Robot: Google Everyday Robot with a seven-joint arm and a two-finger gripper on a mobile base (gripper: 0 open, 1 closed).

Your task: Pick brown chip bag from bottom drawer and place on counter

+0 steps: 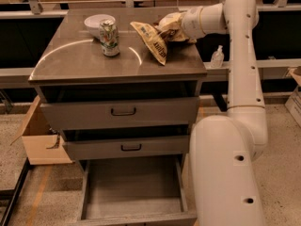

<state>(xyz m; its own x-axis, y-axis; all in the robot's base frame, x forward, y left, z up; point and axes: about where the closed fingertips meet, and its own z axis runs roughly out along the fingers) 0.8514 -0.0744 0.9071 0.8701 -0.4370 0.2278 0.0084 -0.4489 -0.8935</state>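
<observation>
The brown chip bag [154, 40] hangs tilted over the right part of the glossy grey-brown counter [80, 60], its lower end close to or touching the surface. My gripper [170, 27] is above the counter's back right and is opening at the bag's upper end. The bottom drawer [134, 187] stands pulled out at the foot of the cabinet, and its grey floor is bare.
A green-and-white soda can [109, 37] stands on the counter left of the bag, with a white bowl [96, 21] behind it. Two upper drawers [123, 112] with black handles are slightly open. A cardboard box [40, 135] sits left of the cabinet. My white arm and base [225, 173] fill the right side.
</observation>
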